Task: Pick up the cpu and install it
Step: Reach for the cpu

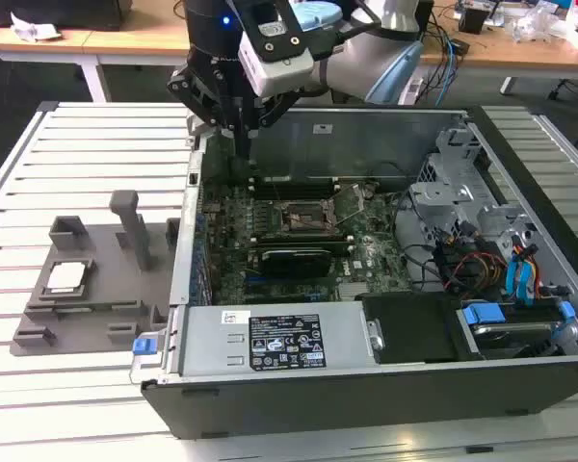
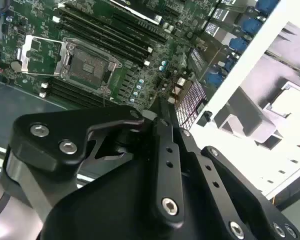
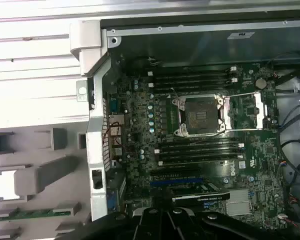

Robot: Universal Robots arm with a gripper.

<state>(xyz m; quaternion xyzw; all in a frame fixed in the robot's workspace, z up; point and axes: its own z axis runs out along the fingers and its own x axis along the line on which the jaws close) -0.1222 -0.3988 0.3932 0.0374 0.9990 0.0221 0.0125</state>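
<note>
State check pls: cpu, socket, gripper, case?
cpu: lying flat in the holder tray, not gripped.
socket: empty, retention frame open.
gripper: shut, holding nothing, above the inside of the open case, near its left wall in the exterior view.
case: side open, motherboard exposed.

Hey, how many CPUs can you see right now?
1. The cpu lies in the grey tray outside the case, at the exterior view's left. In the first wrist view the socket looks empty.
</note>
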